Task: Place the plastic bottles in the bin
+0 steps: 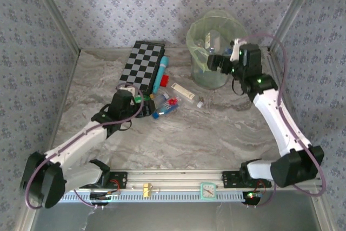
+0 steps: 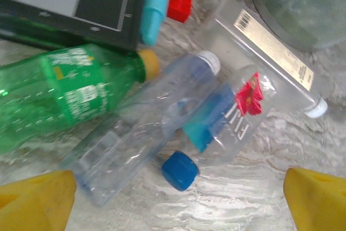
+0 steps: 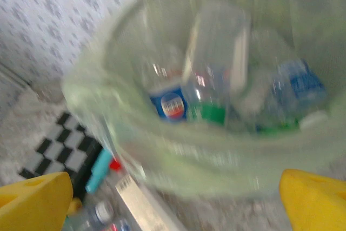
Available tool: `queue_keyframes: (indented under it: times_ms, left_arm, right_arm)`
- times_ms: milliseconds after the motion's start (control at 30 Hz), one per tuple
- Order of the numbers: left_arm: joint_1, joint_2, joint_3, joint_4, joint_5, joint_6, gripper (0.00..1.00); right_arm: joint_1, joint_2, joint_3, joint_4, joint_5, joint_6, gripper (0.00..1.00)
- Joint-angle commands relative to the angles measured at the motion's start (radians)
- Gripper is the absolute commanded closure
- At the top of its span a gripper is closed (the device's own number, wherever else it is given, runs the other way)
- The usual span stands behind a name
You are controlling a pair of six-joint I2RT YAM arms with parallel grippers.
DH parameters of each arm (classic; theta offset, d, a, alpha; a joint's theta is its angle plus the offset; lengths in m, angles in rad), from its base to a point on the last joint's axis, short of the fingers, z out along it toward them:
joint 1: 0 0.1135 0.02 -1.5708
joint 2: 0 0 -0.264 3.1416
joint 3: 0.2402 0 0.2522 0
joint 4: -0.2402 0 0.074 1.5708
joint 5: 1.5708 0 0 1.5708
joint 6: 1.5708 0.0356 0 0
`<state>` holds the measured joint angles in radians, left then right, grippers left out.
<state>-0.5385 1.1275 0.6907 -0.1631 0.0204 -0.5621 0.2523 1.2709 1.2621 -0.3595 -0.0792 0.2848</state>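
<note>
**Left gripper (image 2: 178,201), fingers spread, poised over loose plastic bottles (image 2: 135,133) on the bench (image 2: 243,187)**
A blue-capped bottle (image 2: 227,117) lies just ahead, likely the next pick; the right gripper (image 3: 175,198), spread and empty, hangs at the bin (image 3: 92,101) rim, several bottles inside.

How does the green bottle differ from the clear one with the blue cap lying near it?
The green bottle is tinted green throughout; the blue-capped bottle is clear. The green bottle's cap is yellow, the blue-capped bottle's blue. The green bottle's label is green with white print; the blue-capped bottle's is blue with a red mark. Both lie on their sides on the table.
</note>
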Motion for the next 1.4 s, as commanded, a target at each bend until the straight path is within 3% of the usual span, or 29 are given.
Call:
queue_keyframes:
  times_ms: [0, 233, 467, 933, 1367]
  left_arm:
    - [-0.009, 0.076, 0.09, -0.022, 0.075, 0.104, 0.04]
    - [-0.075, 0.212, 0.179, -0.034, 0.043, 0.169, 0.05]
    - [-0.149, 0.368, 0.287, -0.086, 0.008, 0.245, 0.06]
    - [-0.199, 0.598, 0.442, -0.16, 0.006, 0.323, 0.11]
    - [-0.236, 0.718, 0.507, -0.202, 0.005, 0.34, 0.15]
  right_arm:
    - [0.032, -0.097, -0.13, 0.035, 0.084, 0.045, 0.0]
    - [0.054, -0.227, -0.349, 0.021, 0.117, 0.13, 0.0]
    - [0.032, -0.339, -0.53, 0.143, 0.028, 0.128, 0.0]
    - [-0.024, -0.311, -0.59, 0.133, 0.003, 0.207, 0.0]
    - [-0.095, -0.347, -0.659, 0.216, -0.123, 0.171, 0.0]
